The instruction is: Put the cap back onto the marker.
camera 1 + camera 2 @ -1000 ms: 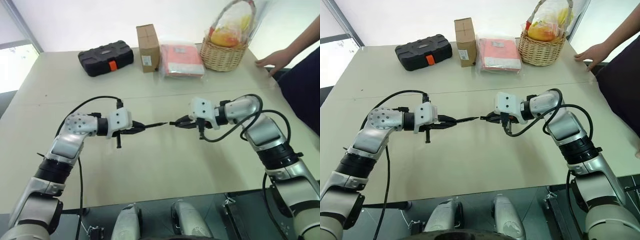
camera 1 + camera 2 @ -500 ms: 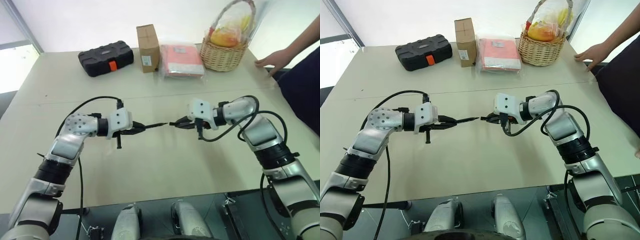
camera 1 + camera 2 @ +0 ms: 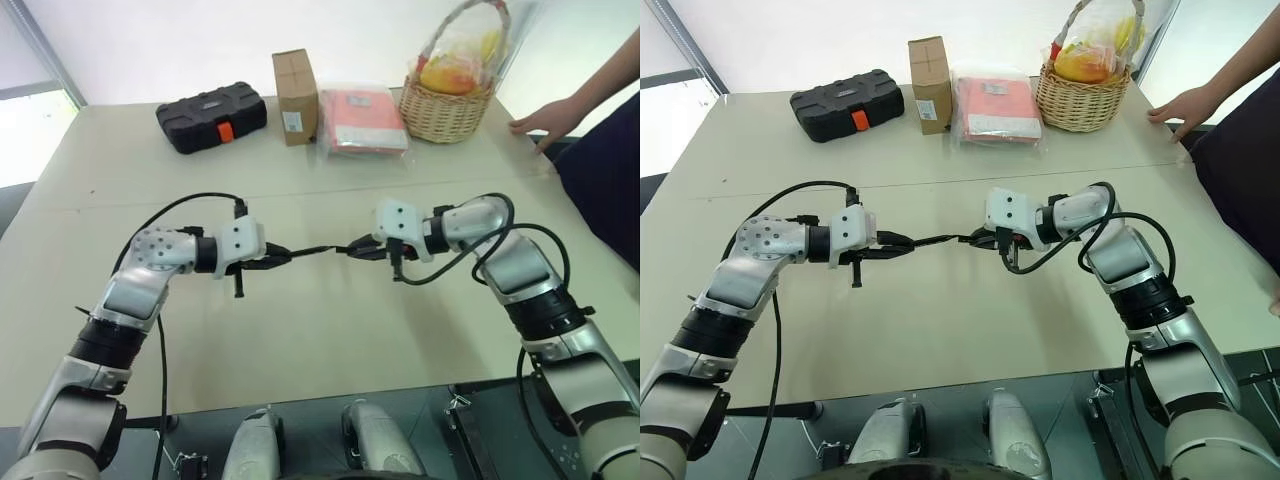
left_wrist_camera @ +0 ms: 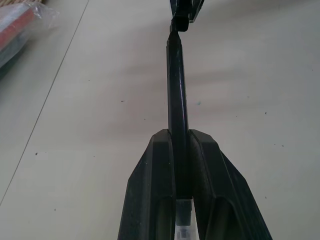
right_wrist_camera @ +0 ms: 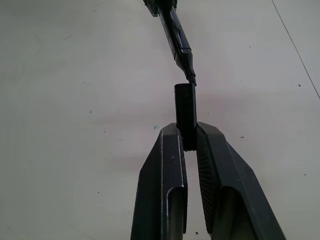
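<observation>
Left gripper [image 3: 285, 255]: jaws clamped on the marker [image 4: 177, 100], a slim black pen-like plastic stick, tapered tip pointing at the other arm. Right gripper [image 3: 356, 249]: jaws clamped on the cap [image 5: 185, 107], a tiny black cylindrical plastic piece, open end facing the tip. Both are held mid-air over the beige bench [image 3: 330, 330], between the two arms.

Progress: both parts picked and roughly lined up. In the right wrist view the tip sits right at the cap mouth, slightly off-axis, not seated. Left to do, by my read: trim alignment, push cap home.

Text: brown cardboard box [image 3: 295, 96] at the back carries a white label, too small to read. No brand legible on marker or cap.
</observation>
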Controlling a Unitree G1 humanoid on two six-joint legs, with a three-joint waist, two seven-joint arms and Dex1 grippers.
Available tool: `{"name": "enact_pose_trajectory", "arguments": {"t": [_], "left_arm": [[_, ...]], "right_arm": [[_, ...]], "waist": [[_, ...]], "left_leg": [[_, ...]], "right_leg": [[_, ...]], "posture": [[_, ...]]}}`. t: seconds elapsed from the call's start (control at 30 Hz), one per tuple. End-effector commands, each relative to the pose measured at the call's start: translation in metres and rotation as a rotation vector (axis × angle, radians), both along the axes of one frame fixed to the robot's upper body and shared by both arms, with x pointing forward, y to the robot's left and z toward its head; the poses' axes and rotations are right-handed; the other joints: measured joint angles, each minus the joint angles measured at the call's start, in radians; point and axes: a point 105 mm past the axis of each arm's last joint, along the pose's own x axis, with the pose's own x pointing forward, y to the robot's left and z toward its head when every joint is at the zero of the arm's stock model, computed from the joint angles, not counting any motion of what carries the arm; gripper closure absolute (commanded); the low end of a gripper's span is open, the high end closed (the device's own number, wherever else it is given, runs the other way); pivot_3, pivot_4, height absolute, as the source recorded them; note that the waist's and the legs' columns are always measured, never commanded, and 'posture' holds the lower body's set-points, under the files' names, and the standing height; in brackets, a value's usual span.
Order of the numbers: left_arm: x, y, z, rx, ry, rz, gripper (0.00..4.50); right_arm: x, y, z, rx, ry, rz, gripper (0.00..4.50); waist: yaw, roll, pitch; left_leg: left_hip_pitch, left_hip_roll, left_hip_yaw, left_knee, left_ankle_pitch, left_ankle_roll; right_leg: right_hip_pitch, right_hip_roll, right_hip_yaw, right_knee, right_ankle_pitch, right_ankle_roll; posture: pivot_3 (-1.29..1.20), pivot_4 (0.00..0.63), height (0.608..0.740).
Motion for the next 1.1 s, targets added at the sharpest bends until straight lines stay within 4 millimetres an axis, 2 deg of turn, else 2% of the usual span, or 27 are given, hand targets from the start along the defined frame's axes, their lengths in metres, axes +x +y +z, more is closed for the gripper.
{"name": "enact_pose_trajectory", "arguments": {"t": [0.03,0.77,1.1], "left_arm": [[-0.002,-0.004,0.010,-0.014,-0.043,-0.018,4.50],[-0.010,-0.002,0.001,0.013,-0.018,-0.039,4.50],[-0.006,-0.003,0.004,0.027,-0.045,-0.040,4.50]], "right_arm": [[-0.004,0.011,0.014,0.026,-0.053,0.042,4.44],[0.003,0.010,0.024,0.018,-0.097,0.032,4.44],[-0.013,0.014,0.011,-0.039,-0.061,0.112,4.44]], "waist": [[0.000,0.000,0.000],[-0.002,0.000,0.000],[-0.002,0.000,0.000]], "left_leg": [[0.000,0.000,0.000,0.000,0.000,0.000],[0.000,0.000,0.000,0.001,0.000,0.000],[0.000,0.000,0.000,0.001,0.000,0.000]], "right_leg": [[0.000,0.000,0.000,0.000,0.000,0.000],[-0.003,0.000,0.000,0.007,-0.001,0.000],[-0.003,0.000,0.000,0.007,-0.001,0.000]], "posture": [[0.00,0.150,0.740],[0.00,0.150,0.740],[0.00,0.150,0.740]]}}
